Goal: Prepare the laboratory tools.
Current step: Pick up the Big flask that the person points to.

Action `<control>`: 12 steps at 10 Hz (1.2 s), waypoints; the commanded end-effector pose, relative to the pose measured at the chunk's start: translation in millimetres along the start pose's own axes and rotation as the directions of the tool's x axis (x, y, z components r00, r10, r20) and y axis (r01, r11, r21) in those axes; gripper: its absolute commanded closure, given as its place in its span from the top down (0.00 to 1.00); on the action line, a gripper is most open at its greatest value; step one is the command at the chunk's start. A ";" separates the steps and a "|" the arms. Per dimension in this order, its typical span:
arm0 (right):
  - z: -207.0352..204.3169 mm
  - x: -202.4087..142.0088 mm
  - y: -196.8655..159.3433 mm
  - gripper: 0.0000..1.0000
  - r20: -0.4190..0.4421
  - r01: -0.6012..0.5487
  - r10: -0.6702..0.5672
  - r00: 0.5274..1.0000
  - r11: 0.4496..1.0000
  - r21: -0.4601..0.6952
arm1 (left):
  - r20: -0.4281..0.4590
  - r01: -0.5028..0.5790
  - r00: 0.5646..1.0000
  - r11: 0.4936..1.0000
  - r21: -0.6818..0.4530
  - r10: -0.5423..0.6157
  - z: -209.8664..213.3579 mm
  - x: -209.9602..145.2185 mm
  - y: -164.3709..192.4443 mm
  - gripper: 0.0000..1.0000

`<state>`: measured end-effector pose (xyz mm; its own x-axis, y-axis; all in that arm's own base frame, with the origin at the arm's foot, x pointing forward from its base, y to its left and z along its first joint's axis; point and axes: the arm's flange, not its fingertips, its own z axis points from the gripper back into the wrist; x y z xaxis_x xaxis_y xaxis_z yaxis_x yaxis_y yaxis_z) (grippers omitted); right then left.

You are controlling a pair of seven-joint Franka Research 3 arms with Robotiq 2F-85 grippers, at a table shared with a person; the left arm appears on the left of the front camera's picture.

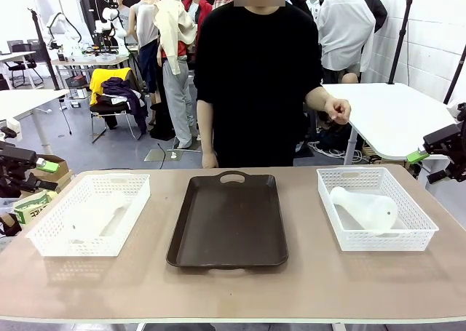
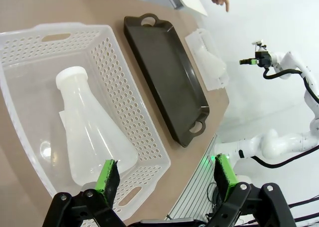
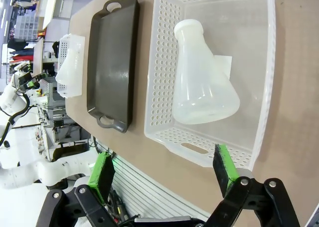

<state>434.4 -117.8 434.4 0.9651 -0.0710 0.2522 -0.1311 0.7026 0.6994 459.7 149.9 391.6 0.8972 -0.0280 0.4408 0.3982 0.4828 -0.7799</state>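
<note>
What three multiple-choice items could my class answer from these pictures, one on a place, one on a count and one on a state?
1. Where does the dark brown tray sit?
A. Between the left basket and the right basket
B. Inside a basket
C. In the person's hands

2. How many flasks lie in the baskets?
A. One
B. Two
C. Four

3. How does the right flask rest?
A. Upright
B. Upside down on the tray
C. On its side

Answers:
1 A, the tray lies in the middle of the table with a basket on either side.
2 B, the left flask is in the left basket and the right flask is in the right basket.
3 C, its neck points sideways along the basket floor.
</note>
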 end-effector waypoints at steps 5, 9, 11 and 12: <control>-0.2 0.6 0.3 1.00 0.004 -0.002 0.002 1.000 1.000 0.005 | -0.005 0.002 1.000 1.000 0.003 -0.002 1.6 -0.4 -0.4 1.00; -0.2 0.6 0.3 1.00 0.004 -0.002 0.002 1.000 1.000 0.005 | -0.005 0.002 1.000 1.000 0.003 -0.002 1.6 -0.4 -0.4 1.00; -0.2 0.6 0.3 1.00 0.004 -0.002 0.002 1.000 1.000 0.005 | -0.005 0.002 1.000 1.000 0.003 -0.002 1.6 -0.4 -0.4 1.00; -0.2 0.6 0.3 1.00 0.004 -0.002 0.002 1.000 1.000 0.005 | -0.005 0.002 1.000 1.000 0.003 -0.002 1.6 -0.4 -0.4 1.00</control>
<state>434.4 -117.8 434.4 0.9651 -0.0710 0.2522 -0.1311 0.7026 0.6994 459.8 149.5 391.6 0.8972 -0.0288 0.4408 0.3986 0.4826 -0.7799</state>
